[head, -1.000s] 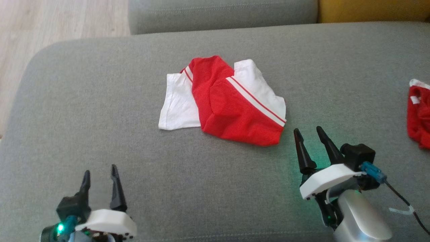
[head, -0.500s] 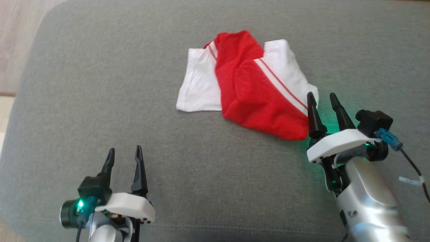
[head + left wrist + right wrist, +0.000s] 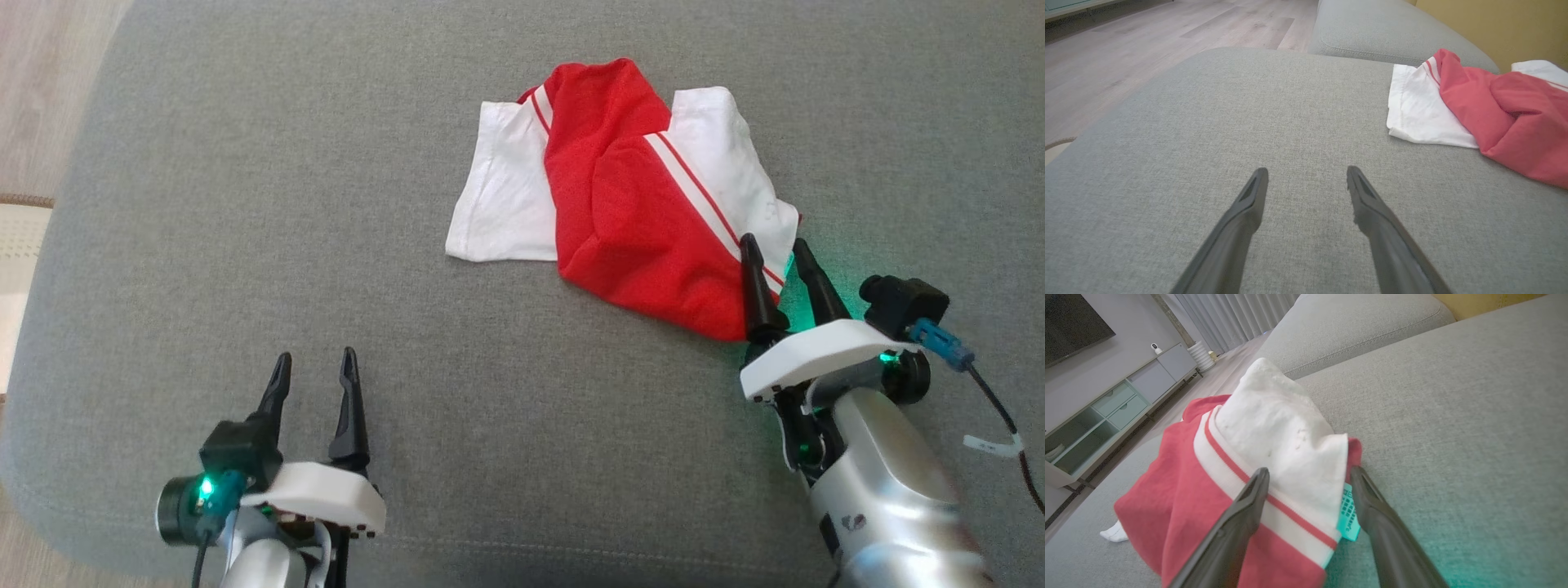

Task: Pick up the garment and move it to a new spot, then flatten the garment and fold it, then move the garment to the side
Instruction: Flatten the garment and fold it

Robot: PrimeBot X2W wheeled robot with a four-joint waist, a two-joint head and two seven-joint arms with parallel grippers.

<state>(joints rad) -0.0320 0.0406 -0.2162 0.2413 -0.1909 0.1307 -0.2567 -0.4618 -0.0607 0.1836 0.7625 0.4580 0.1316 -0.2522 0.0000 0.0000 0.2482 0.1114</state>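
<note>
The garment (image 3: 637,204) is a red and white piece with narrow stripes; it lies rumpled and partly doubled over on the grey sofa cushion (image 3: 245,204), right of the middle and towards the far side. It looks light, thin and wholly limp, so it will probably sag and trail from whatever point is pinched, and the layers may slide over each other; nothing about it looks fragile. The near right corner, where the white panel with its red stripe ends beside a teal care label (image 3: 1348,514), seems the best hold, since the edge there lifts slightly off the cushion; a pinch there should catch more than one layer.

The right gripper (image 3: 773,240) is at that corner, fingers spread wide to either side of the hem and not closed on it; the left gripper (image 3: 317,354) is equally wide, holding nothing, over bare cushion to the near left, well apart from the cloth.

The cushion is a coarse woven fabric, likely grippy enough to drag at the cloth. Beyond it are a back cushion (image 3: 1355,330), pale wood floor (image 3: 1126,41), a low cabinet (image 3: 1106,412), curtains (image 3: 1241,314) and a yellow sofa cushion.
</note>
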